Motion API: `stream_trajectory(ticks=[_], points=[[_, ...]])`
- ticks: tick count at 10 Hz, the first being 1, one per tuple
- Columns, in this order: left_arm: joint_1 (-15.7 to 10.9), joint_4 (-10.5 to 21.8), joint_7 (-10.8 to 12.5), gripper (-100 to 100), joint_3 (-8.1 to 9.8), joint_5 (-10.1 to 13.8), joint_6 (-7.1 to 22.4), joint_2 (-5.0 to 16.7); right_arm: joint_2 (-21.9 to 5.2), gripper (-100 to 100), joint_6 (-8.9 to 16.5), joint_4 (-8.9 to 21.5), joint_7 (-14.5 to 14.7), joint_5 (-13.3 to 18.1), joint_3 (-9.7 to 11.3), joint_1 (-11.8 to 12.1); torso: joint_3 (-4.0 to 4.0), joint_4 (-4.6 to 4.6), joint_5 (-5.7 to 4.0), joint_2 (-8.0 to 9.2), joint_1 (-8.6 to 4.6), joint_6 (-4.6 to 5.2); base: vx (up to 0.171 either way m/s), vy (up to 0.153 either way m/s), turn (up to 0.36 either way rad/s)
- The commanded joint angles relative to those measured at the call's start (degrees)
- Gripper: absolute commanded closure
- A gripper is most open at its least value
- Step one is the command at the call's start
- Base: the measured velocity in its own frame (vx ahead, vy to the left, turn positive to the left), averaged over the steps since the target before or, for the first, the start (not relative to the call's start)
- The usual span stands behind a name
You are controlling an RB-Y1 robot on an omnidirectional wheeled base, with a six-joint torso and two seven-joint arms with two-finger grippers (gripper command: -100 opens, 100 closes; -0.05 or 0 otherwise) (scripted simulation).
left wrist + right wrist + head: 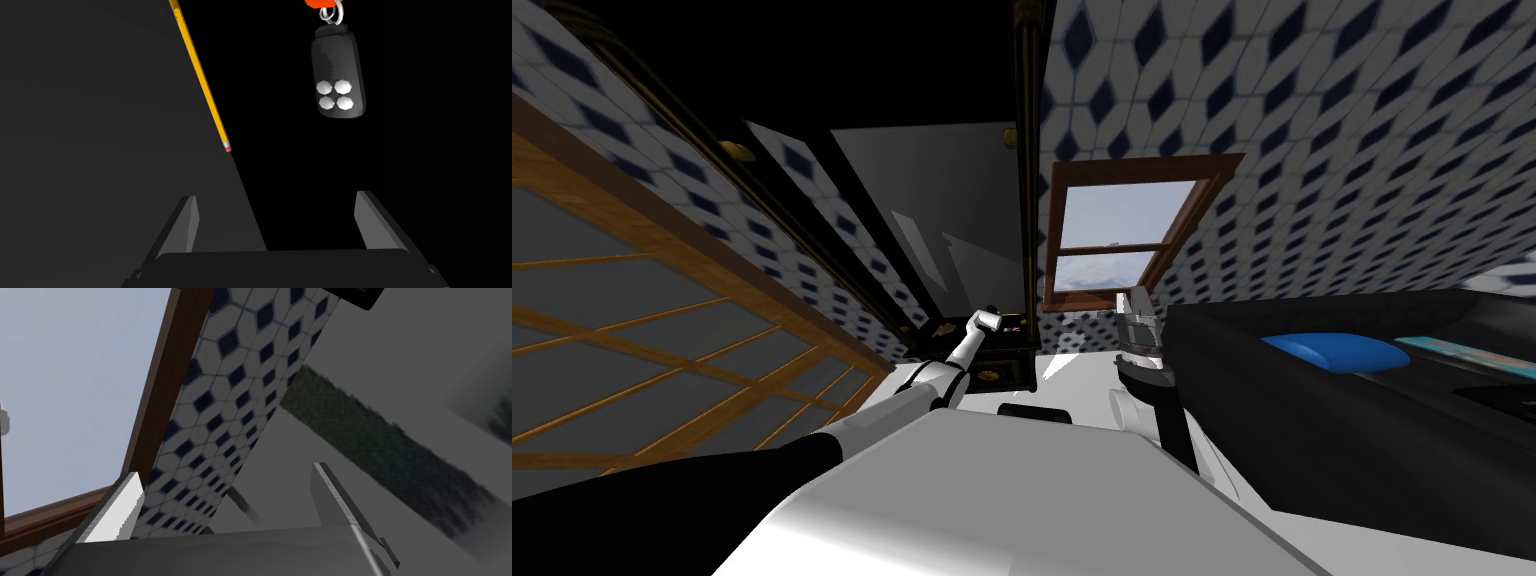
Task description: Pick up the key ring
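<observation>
A home: diamond-patterned walls (1362, 150), a wood-framed window (1122, 240), a small dark cabinet (1009, 372)

pencil (201, 75) near key ring (338, 75), clear gap between

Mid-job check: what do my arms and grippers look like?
Left arm: white segments, dark joints. Right arm: light grey over a dark joint. Left gripper: two thin grey blade fingers on a dark box. Right gripper: paler blades, grey box.

The head camera looks steeply down and forward, rolled, with the window (1112, 240) at 2 o'clock from the left tool (990, 322). The left wrist camera looks along that tool from close in, the key ring (338, 70) at 1 o'clock ahead. The right wrist camera, looking past the right tool (226, 470), faces the same window.
</observation>
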Motion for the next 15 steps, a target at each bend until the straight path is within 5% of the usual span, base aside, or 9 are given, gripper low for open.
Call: stream_trajectory(ticks=[1, 6, 8, 12, 15], points=[[-0.8, 1.7, 0.0, -100, 0.00, 0.1, 2.6, -0.2, 0.0, 0, 0.0, 0.0, 0.0, 0.0, 0.0, 0.0, 0.00, 0.00, 0.00, 0.00, 0.00, 0.00, 0.052, -0.008, 0.019], [-7.5, 10.6, -1.0, -100, 0.55, 2.3, 9.9, -1.1, 0.0, 0, 0.0, 0.0, 0.0, 0.0, 0.0, 0.0, -0.01, -0.01, 0.00, 0.00, -0.01, 0.00, 0.059, -0.010, 0.033], [-7.5, 12.1, -1.0, -100, 0.55, 2.3, 10.0, -1.1, 0.0, 0, 0.0, 0.0, 0.0, 0.0, 0.0, 0.0, -0.01, -0.01, 0.01, 0.00, 0.03, 0.00, 0.042, -0.002, 0.006], [-13.0, 19.6, -2.1, -100, 1.06, 4.4, 15.6, -2.3, 0.0, 0, 0.0, 0.0, 0.0, 0.0, 0.0, 0.0, 0.01, 0.00, 0.00, 0.03, 0.00, 0.00, 0.059, -0.010, 0.035], [-14.6, 22.4, -2.5, -100, 1.21, 5.1, 17.8, -2.7, 0.0, 0, 0.0, 0.0, 0.0, 0.0, 0.0, 0.0, 0.02, 0.00, 0.01, 0.07, 0.04, 0.00, 0.047, -0.005, 0.014]])
